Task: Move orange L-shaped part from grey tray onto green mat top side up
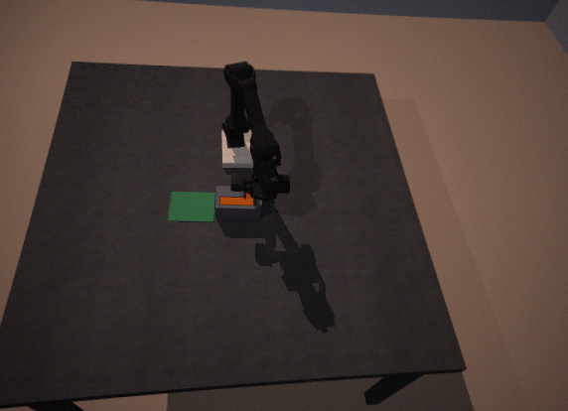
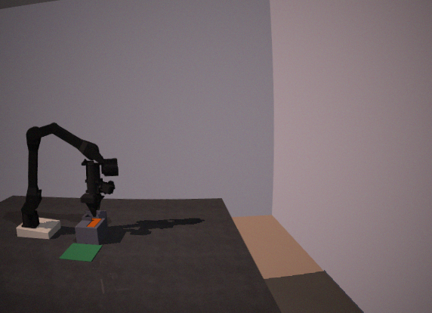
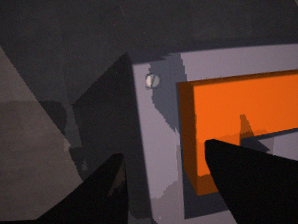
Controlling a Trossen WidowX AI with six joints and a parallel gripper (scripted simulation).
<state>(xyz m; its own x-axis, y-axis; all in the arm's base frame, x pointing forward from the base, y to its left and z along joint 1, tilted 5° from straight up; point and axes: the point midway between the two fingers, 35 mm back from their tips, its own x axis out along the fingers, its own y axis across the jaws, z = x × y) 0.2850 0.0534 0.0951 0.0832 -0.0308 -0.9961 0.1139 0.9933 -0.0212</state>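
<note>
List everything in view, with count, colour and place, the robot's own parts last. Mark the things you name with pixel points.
table [image 1: 149, 307] [image 2: 170, 271] [image 3: 30, 140]: one, dark, under everything listed below except floor and walls
tray [image 1: 238, 211] [image 2: 87, 233] [image 3: 152, 135]: one, grey, on the table
L-shaped part [image 1: 236, 201] [image 2: 94, 222] [image 3: 250, 102]: one, orange, in the tray's pocket
screw head [image 3: 152, 80]: one, pale, near a tray corner
mat [image 1: 192, 206] [image 2: 81, 252]: one, green, beside the tray
floor [image 1: 472, 183] [image 2: 279, 245]: one, tan, beyond the table
walls [image 2: 162, 82]: at least two, greyish and pinkish, around
base block [image 1: 233, 158] [image 2: 34, 231]: one, whitish, under the arm
arm [image 1: 255, 103] [image 2: 69, 139]: one, black, reaching over the tray
gripper [image 1: 246, 197] [image 2: 94, 215] [image 3: 165, 149]: one, black, fingers apart, at the tray

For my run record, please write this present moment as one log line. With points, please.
gripper [image 1: 255, 197] [image 2: 94, 215] [image 3: 165, 156]: open, low at tray | orange part [image 1: 235, 201] [image 2: 94, 222] [image 3: 245, 102]: in grey tray [image 1: 240, 210] [image 2: 87, 234] [image 3: 145, 107] | green mat [image 1: 192, 206] [image 2: 81, 252]: beside tray, part not on it
</note>
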